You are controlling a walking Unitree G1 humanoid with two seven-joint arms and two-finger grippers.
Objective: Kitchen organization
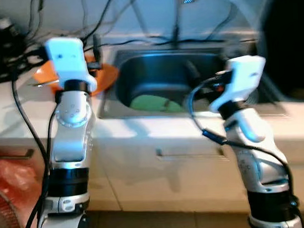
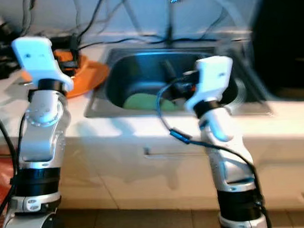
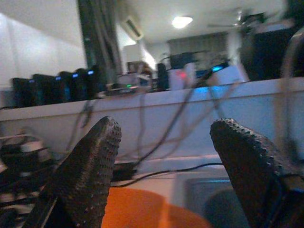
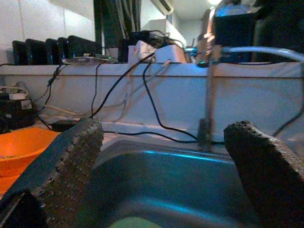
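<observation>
A steel sink (image 1: 155, 68) is set into the white counter, with a green item (image 1: 154, 103) lying at its bottom. An orange bowl (image 1: 106, 78) stands on the counter just left of the sink. My left gripper (image 3: 164, 142) hovers open above the orange bowl (image 3: 142, 211), nothing between its fingers (image 3: 90, 171). My right arm (image 1: 241, 82) reaches over the sink's right side. There my right gripper (image 4: 164, 156) is open and empty, pointing across the basin (image 4: 166, 183) toward the tap (image 4: 208, 109).
Black cables run along the back wall behind the sink. Dark devices (image 1: 2, 45) crowd the counter's far left. White cabinet fronts with a handle (image 1: 189, 155) lie below the counter. A red bag (image 1: 8, 173) sits low on the left, and a dark bulk (image 1: 290, 37) at the right.
</observation>
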